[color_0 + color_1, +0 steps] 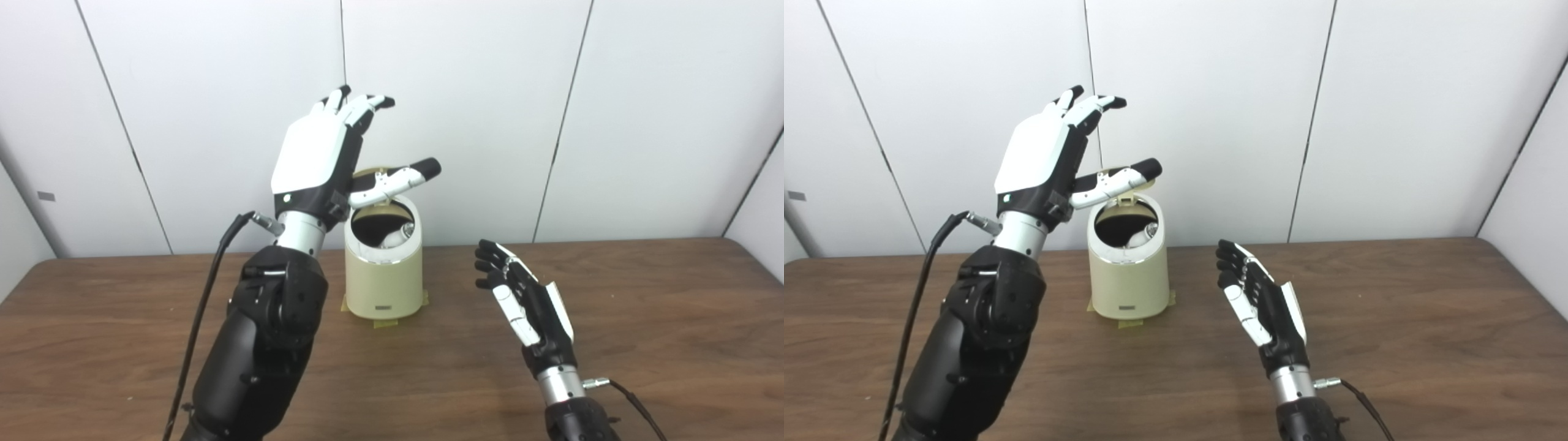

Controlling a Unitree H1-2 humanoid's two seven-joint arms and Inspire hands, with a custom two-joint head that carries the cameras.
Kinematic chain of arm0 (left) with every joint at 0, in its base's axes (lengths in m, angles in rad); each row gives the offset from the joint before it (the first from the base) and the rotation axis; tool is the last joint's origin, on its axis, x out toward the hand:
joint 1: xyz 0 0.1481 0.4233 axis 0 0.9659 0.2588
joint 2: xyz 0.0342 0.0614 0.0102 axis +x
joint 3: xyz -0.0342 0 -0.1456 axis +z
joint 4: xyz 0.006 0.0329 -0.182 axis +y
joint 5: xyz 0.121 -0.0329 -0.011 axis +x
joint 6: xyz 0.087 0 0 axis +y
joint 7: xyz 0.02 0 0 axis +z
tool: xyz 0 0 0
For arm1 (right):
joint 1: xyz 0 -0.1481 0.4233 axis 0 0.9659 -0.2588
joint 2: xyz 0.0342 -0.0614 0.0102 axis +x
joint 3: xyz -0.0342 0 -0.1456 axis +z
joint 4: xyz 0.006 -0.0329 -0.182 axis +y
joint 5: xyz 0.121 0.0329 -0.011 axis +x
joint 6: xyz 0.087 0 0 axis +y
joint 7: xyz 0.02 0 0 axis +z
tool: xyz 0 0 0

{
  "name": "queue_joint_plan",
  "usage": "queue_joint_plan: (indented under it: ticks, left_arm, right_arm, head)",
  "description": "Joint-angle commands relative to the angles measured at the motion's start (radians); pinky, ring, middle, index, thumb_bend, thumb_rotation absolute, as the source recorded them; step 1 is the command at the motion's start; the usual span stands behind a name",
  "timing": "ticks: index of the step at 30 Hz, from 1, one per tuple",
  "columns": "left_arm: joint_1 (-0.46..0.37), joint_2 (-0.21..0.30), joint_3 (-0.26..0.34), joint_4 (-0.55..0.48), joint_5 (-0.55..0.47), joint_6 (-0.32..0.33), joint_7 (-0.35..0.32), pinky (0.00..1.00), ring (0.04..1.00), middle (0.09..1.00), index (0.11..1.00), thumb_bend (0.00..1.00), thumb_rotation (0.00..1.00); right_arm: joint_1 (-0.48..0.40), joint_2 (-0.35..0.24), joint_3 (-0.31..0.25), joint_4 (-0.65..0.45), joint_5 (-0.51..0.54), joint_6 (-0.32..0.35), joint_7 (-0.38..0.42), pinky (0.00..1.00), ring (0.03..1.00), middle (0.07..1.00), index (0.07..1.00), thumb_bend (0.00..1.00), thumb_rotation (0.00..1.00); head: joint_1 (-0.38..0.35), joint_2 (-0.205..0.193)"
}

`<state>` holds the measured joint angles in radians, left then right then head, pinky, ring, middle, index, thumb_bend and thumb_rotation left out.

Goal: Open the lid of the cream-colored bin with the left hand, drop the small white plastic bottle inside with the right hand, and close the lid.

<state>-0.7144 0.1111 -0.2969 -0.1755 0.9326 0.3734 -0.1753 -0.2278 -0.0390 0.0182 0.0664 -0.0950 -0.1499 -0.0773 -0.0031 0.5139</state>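
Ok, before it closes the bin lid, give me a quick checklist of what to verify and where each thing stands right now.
1. Small white plastic bottle inside the cream-colored bin: ok, a white rounded thing shows through the opening.
2. Right hand clear of the bin: ok, it is beside the bin to the right, above the table, fingers apart, holding nothing.
3. Lid raised: ok, tilted up behind the opening.
4. Left hand placed to close: ok, above the bin, its thumb in front of the lid.
5. Thumb touching the lid: cannot tell.
6. Bin upright: ok, with tape at its base.
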Motion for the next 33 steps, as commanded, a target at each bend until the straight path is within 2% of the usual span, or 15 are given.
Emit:
queue_joint_plan:
  ticks: [1,5,10,15,19,26,33]
  left_arm:
    - [-0.078,0.020,-0.002,0.019,0.037,-0.005,-0.004,1.00,1.000,0.911,0.892,0.85,1.00]
    - [-0.116,0.028,-0.009,0.065,0.051,0.003,-0.033,1.00,1.000,0.912,0.895,0.85,1.00]
    - [-0.141,0.035,-0.022,0.091,0.084,0.024,-0.064,1.00,1.000,0.900,0.882,0.89,1.00]
    - [-0.152,0.035,-0.035,0.112,0.122,0.057,-0.095,1.00,1.000,0.879,0.850,0.92,1.00]
    - [-0.157,0.032,-0.038,0.121,0.132,0.069,-0.125,1.00,1.000,0.882,0.844,0.92,1.00]
    - [-0.144,0.029,-0.047,0.119,0.136,0.065,-0.127,1.00,1.000,0.880,0.837,0.94,1.00]
    - [-0.130,0.027,-0.056,0.112,0.147,0.084,-0.163,1.00,1.000,0.896,0.833,0.94,1.00]
  right_arm:
    - [-0.033,0.007,-0.004,-0.029,-0.010,-0.023,-0.007,0.71,0.810,0.824,0.817,0.38,0.79]
    - [-0.033,0.015,-0.005,-0.025,0.012,-0.041,0.002,0.72,0.815,0.825,0.816,0.35,0.75]
    - [-0.034,0.017,-0.002,-0.023,-0.014,-0.036,-0.008,0.70,0.804,0.817,0.809,0.39,0.79]
    - [-0.032,0.025,-0.008,-0.028,-0.005,-0.031,-0.006,0.71,0.804,0.817,0.808,0.39,0.77]
    - [-0.030,0.025,-0.006,-0.034,-0.006,-0.029,-0.001,0.71,0.805,0.817,0.810,0.39,0.76]
    - [-0.030,0.029,-0.010,-0.029,0.006,-0.029,0.002,0.70,0.799,0.811,0.804,0.40,0.75]
    - [-0.028,0.032,-0.009,-0.035,0.004,-0.020,0.000,0.70,0.801,0.811,0.804,0.42,0.74]
  head:
    - [0.000,-0.001]
    - [0.000,-0.003]
    - [-0.006,-0.005]
    - [-0.007,-0.004]
    - [-0.007,0.000]
    - [-0.008,0.000]
    - [-0.010,0.003]
